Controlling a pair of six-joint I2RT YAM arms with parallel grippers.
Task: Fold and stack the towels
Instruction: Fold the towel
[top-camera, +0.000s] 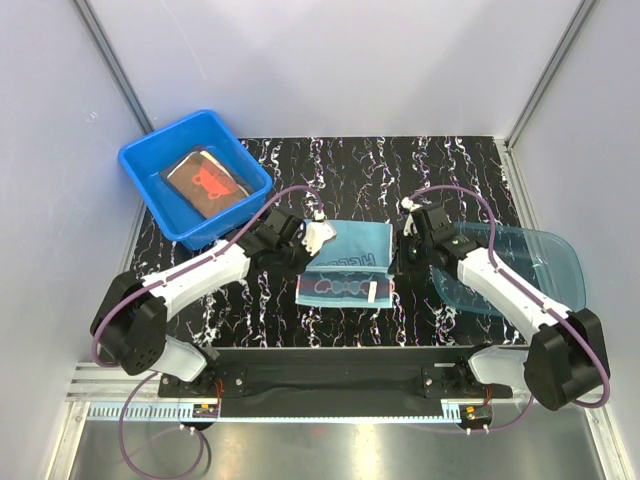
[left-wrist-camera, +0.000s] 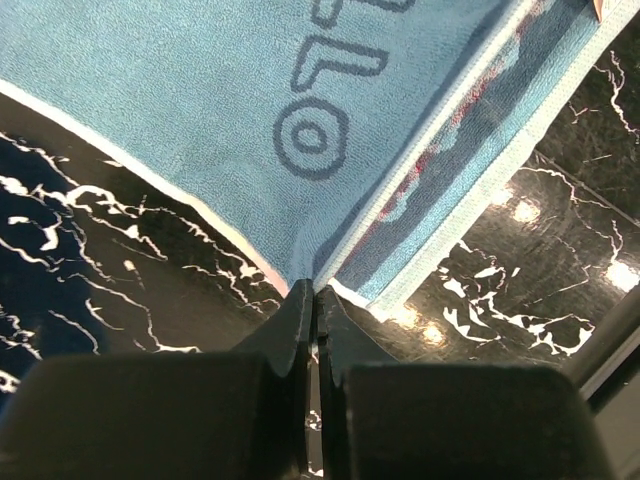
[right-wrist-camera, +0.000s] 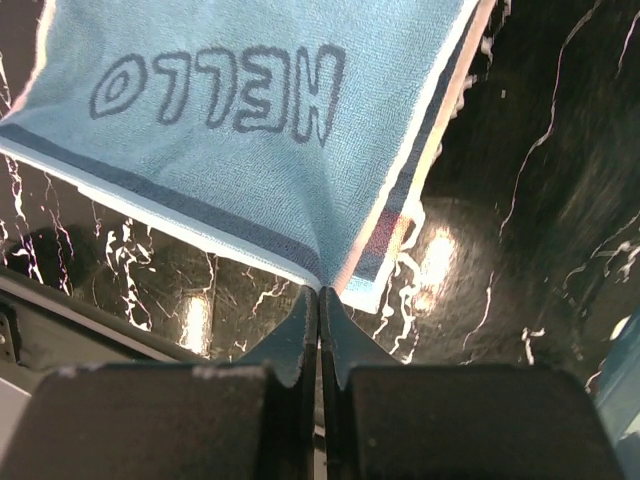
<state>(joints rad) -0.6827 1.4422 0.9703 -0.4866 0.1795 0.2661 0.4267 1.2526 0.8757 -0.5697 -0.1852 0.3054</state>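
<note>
So both arms are mid-fold on the blue towel (top-camera: 348, 272), the one with HELLO on it. It sits in the middle of the table (top-camera: 450, 170), between the two arms. The left gripper (left-wrist-camera: 315, 297) is clamped shut on one corner and the right gripper (right-wrist-camera: 320, 295) is pinched tight on the other. The held edge is lifted off the table and the rest lies flat nearer the bases. Looks to me like the far half is meant to go over onto the near half. To do it nicely, move both corners together at the same height and pace so that edge is taut and straight. Line them up with the near corners before letting go, otherwise you get a crooked fold. Don't pull so hard that the flat part drags. There's a brown towel (top-camera: 205, 182) with red print in the tub (top-camera: 140, 165) at the far left, already folded. The see-through bowl (top-camera: 545, 260) is right beside the right arm, so watch that elbow.
</note>
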